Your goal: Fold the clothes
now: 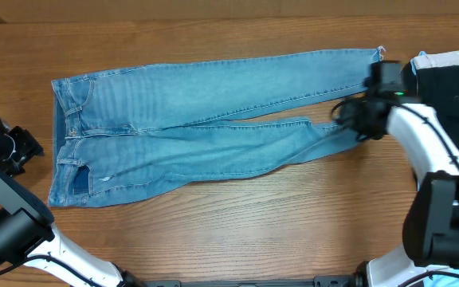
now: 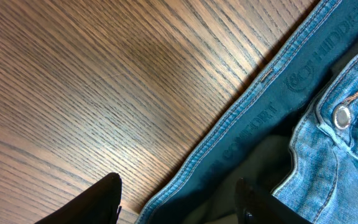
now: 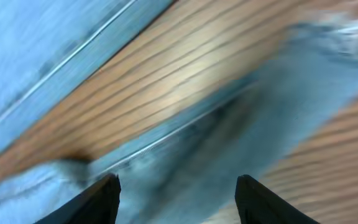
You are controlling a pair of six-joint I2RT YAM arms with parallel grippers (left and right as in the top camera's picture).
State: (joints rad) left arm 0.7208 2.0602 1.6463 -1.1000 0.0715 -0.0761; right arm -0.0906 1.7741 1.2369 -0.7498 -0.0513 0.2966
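Note:
The light-blue jeans (image 1: 205, 119) lie flat across the wooden table, waistband at the left, legs running right. My left gripper (image 1: 22, 147) is open beside the waistband at the left edge; the left wrist view shows its fingers (image 2: 179, 199) straddling the waistband edge (image 2: 253, 118) near the metal button (image 2: 342, 116). My right gripper (image 1: 349, 119) is open over the hem end of the near leg; the right wrist view, blurred, shows its fingers (image 3: 178, 199) spread over that leg's denim (image 3: 229, 137). The far leg's frayed hem (image 1: 377, 54) lies just beyond it.
A pile of dark and white clothing (image 1: 453, 72) lies at the table's right edge, next to the right arm. Bare wood (image 1: 237, 223) runs along the front of the table, below the jeans.

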